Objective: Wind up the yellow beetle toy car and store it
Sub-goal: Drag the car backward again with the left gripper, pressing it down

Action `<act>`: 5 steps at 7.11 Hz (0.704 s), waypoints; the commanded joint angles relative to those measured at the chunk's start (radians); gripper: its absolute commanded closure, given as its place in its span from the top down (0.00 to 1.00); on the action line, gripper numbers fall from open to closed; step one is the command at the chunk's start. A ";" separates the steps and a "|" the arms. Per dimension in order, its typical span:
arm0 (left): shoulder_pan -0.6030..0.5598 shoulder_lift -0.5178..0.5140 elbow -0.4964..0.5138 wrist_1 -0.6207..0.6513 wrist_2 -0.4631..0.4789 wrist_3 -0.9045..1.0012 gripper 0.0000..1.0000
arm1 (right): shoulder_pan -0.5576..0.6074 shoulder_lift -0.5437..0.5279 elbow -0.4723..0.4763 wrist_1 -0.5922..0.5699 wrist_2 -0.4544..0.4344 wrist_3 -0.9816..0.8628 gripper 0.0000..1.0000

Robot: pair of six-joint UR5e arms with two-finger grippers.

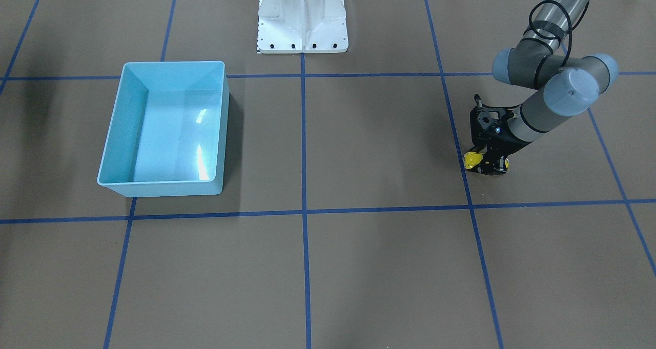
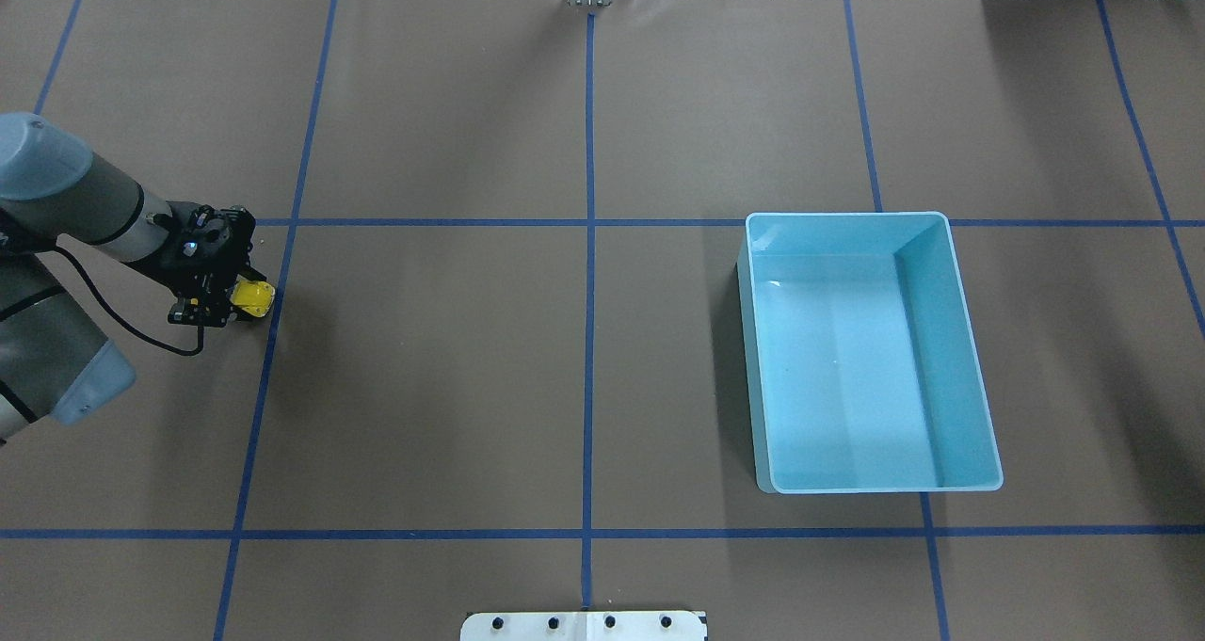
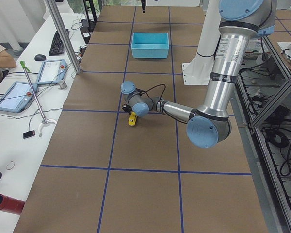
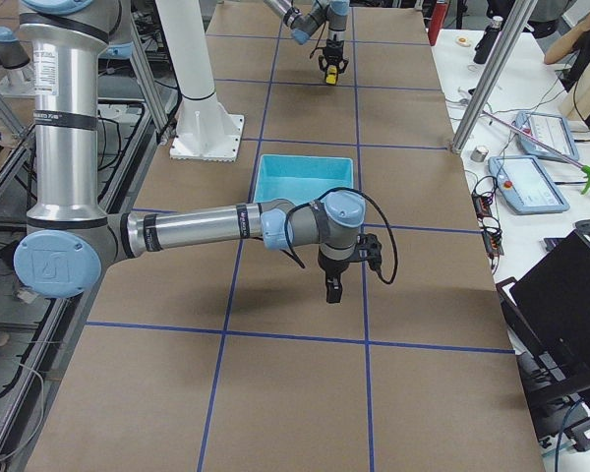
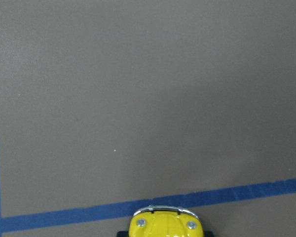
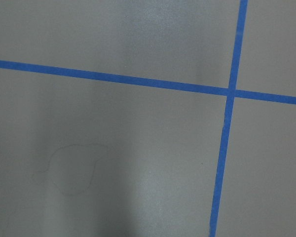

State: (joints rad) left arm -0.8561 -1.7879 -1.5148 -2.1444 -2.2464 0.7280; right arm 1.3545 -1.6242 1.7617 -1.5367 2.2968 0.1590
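Note:
The yellow beetle toy car (image 2: 254, 297) sits between the fingers of my left gripper (image 2: 235, 300) at the table's left side, by a blue tape line. The gripper looks shut on it, low at the table surface. The car also shows in the front view (image 1: 472, 159) under the gripper (image 1: 484, 163), and its yellow hood fills the bottom edge of the left wrist view (image 5: 166, 226). My right gripper (image 4: 331, 286) shows in the exterior right view and at the top edge of the left view, hanging above bare table in front of the light blue bin (image 2: 852, 216); I cannot tell whether it is open or shut.
The light blue bin (image 1: 173, 63) stands empty on the right half of the table, far from the car. The white robot base (image 1: 302, 16) is at the table's middle edge. Blue tape lines grid the brown table. Operator desks with tablets (image 3: 17, 94) flank the far side.

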 commanded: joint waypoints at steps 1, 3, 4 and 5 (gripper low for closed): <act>-0.011 0.001 0.002 -0.002 -0.010 0.014 0.02 | 0.000 0.001 -0.001 0.000 0.000 -0.001 1.00; -0.023 0.015 0.005 -0.003 -0.013 0.037 0.02 | 0.000 0.001 -0.001 0.001 0.001 -0.001 1.00; -0.023 0.025 0.005 -0.009 -0.013 0.037 0.02 | 0.000 0.001 -0.001 0.000 0.001 -0.001 1.00; -0.023 0.030 0.005 -0.018 -0.015 0.037 0.02 | 0.000 0.001 -0.001 0.001 0.001 -0.001 1.00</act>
State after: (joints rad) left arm -0.8782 -1.7658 -1.5097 -2.1537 -2.2597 0.7641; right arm 1.3545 -1.6230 1.7610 -1.5364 2.2979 0.1580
